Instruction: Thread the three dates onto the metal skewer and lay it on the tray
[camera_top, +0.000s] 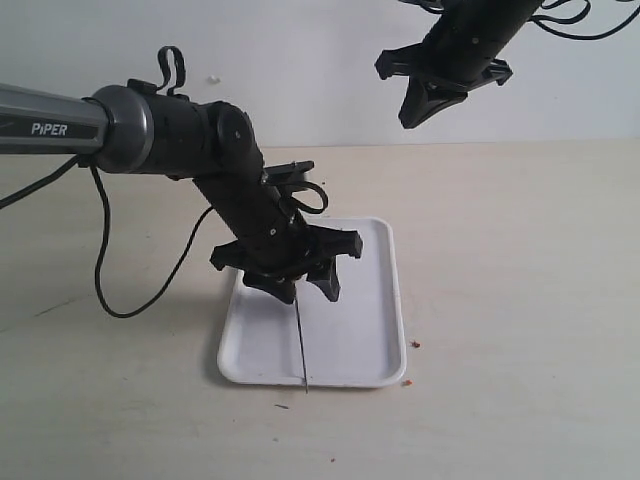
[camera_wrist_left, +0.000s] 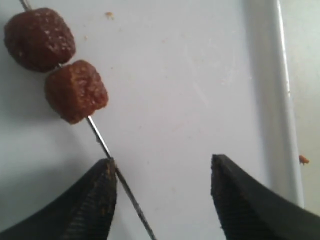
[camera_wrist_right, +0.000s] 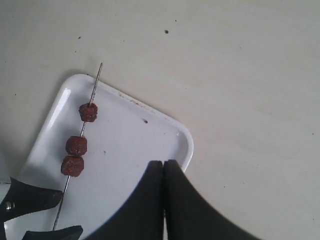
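Obs., from the exterior view unless noted.

Tray: the flat white rectangular tray with the low rim (camera_top: 362, 322) lies on the pale tabletop (camera_top: 520, 300), long axis 12 to 6 o'clock.

Arms: the black left gripper (camera_top: 305, 290) hangs low over the tray's 12 o'clock half. The black right gripper (camera_top: 415, 118) is high and well apart, toward 1 o'clock from the tray. The left arm is plainly the nearer.

Jaws: left spread, pinching nothing. Right pressed together and empty (right wrist view (camera_wrist_right: 164, 167)).

Skewer: the thin straight grey metal skewer (camera_top: 302, 345) lies on the tray along the same 12 to 6 line. Its near tip overshoots the rim at 6 o'clock. In the right wrist view its far tip (camera_wrist_right: 96, 84) overshoots the opposite rim.

Dates: three small dark reddish-brown wrinkled dates (camera_wrist_right: 88, 112) (camera_wrist_right: 76, 145) (camera_wrist_right: 72, 165) sit threaded on the rod, over the tray floor. The left wrist view shows two of them (camera_wrist_left: 40, 39) (camera_wrist_left: 76, 91).

Key relation: in the left wrist view the rod (camera_wrist_left: 100, 141) passes between the spread jaws, not centred. It lies against the inner edge of one finger (camera_wrist_left: 100, 195) and well apart from the other.

Judgement: threading and laying look done. The left gripper needs a straight lift. Any sideways drift could make that finger drag or roll the rod.
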